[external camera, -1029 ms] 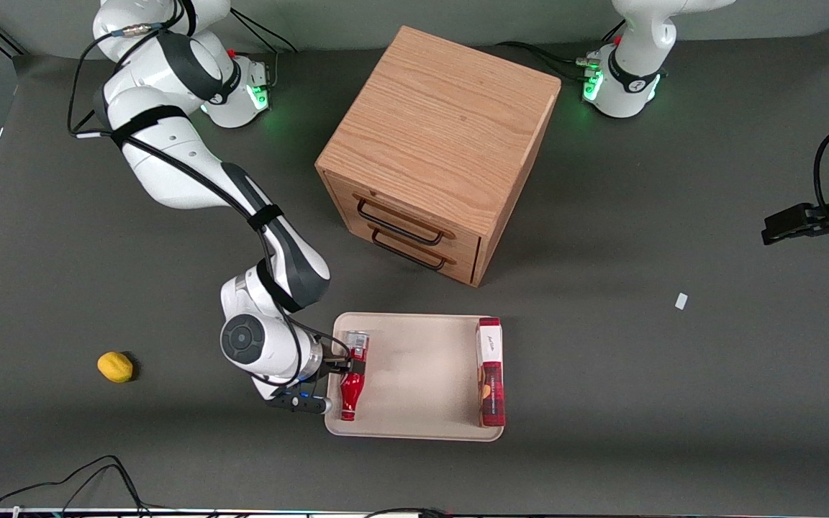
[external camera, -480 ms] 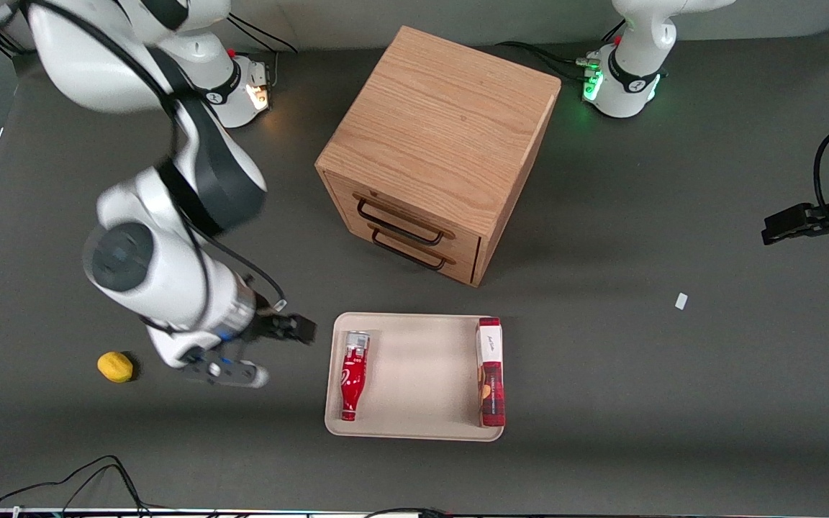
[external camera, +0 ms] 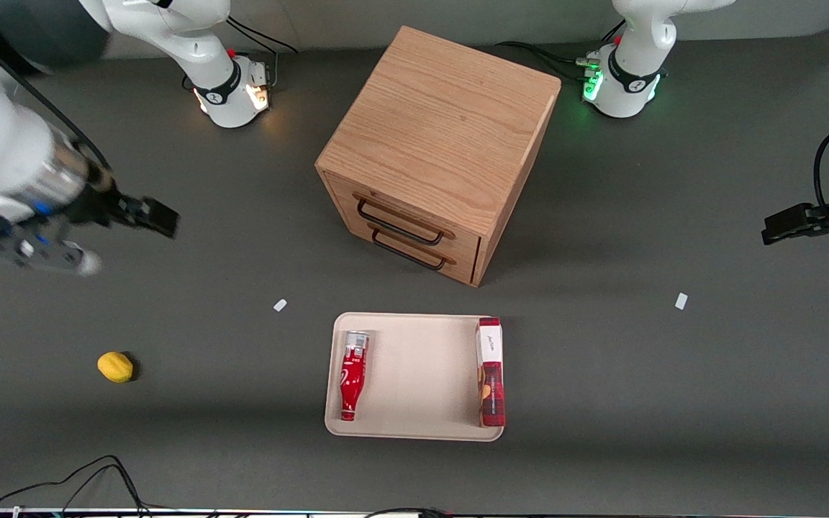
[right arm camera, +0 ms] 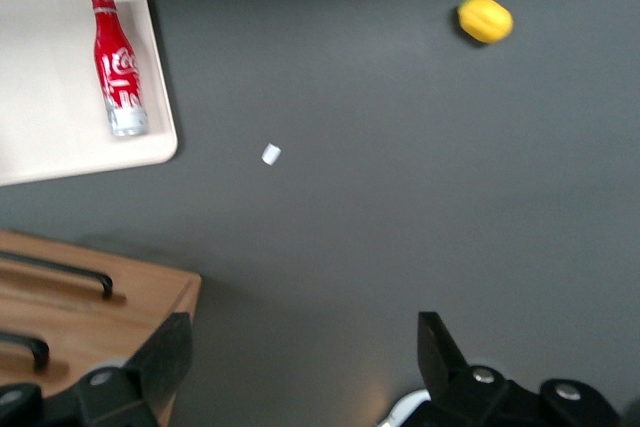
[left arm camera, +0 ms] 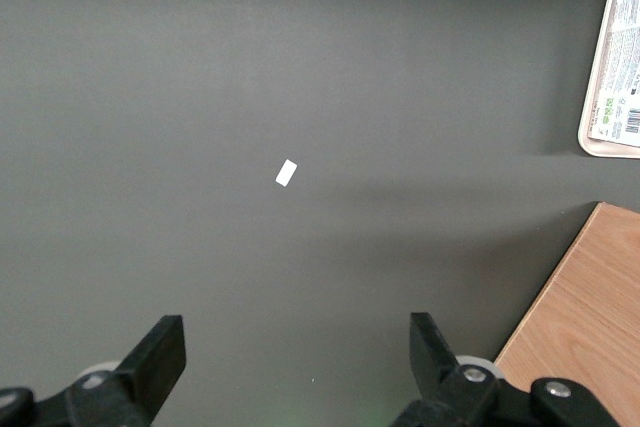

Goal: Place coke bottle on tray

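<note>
The bottle lies on its side on the tray, in the lower middle of the front view. It rests close along the tray's short rim at the working arm's end, silvery base pointing toward the cabinet and red cap toward the front camera. Lying flat, and with the low rim beside it, it looks unlikely to roll off. A red-and-white box stands along the tray's other short rim, toward the parked arm's end, so the bare floor of the tray lies between the two things.

The gripper hangs at the left edge of the front view, raised above the table and well apart from the tray. Its jaws are apart and hold nothing; the right wrist view shows both fingers spread wide with only the dark table between them. From there the bottle, a lemon and a small white scrap all show below it.

With the bottle resting on the tray and the jaws free, the placing looks done; the arm seems to stand clear so as not to disturb it.
</note>
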### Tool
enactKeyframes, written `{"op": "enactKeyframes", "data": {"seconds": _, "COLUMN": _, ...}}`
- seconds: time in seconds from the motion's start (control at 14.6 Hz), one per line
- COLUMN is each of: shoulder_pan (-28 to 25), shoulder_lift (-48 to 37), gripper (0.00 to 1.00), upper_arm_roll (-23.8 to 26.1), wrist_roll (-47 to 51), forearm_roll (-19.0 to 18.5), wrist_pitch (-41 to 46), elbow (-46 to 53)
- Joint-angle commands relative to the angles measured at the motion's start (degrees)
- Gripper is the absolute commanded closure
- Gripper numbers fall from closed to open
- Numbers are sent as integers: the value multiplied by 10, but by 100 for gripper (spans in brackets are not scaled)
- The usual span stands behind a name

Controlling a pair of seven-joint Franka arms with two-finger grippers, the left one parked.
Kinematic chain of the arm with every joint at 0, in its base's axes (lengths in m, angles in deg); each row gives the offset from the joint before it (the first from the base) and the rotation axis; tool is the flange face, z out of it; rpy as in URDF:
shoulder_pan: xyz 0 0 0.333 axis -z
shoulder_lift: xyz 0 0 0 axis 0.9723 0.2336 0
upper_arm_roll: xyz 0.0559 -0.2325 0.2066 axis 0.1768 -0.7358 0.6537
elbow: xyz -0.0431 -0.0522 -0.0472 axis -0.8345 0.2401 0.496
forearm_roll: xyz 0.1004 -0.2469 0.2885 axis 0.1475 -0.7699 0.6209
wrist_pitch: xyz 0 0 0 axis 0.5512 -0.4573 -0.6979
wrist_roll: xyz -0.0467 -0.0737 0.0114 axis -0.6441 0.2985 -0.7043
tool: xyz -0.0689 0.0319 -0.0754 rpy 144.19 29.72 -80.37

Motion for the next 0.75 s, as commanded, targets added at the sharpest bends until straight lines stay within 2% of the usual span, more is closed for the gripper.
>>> {"op": "enactKeyframes", "data": {"seconds": 0.0, "shoulder_pan": 0, "shoulder_lift": -168, "gripper": 0, "upper_arm_roll": -71, "wrist_roll": -31, "forearm_roll": 61, "wrist_pitch": -35, "elbow": -194}}
{"op": "enactKeyframes", "data": {"seconds": 0.34, "shoulder_pan": 0, "shoulder_lift": -273, "gripper": 0, "upper_arm_roll": -80, "wrist_roll": -43, "forearm_roll": 60, "wrist_pitch": -70, "elbow": -324}}
{"op": "enactKeyframes", "data": {"seconds": 0.69, "shoulder_pan": -5, "shoulder_lift": -238, "gripper": 0, "upper_arm_roll": -79, "wrist_roll": -34, "forearm_roll": 56, "wrist_pitch": -65, "elbow": -283}}
